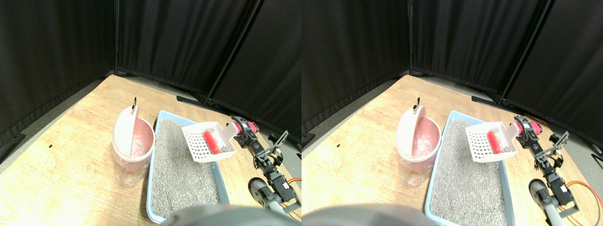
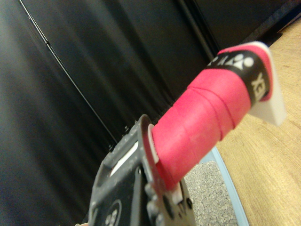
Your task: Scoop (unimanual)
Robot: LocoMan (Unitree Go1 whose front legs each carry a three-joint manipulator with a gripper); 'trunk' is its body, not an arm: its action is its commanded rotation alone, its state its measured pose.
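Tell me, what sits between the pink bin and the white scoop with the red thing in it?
In the stereo view, only grey litter in the blue tray lies between the pink bin and the raised scoop.

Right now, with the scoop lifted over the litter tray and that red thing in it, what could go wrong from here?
1. The red cylinder lies loose in the white scoop, which is raised over the blue litter tray; a tilt could roll it out.
2. The pink bin stands left of the tray with its lid partly up, so the opening looks narrow; the load might miss.
3. Any litter left in the scoop could spill onto the wooden floor.
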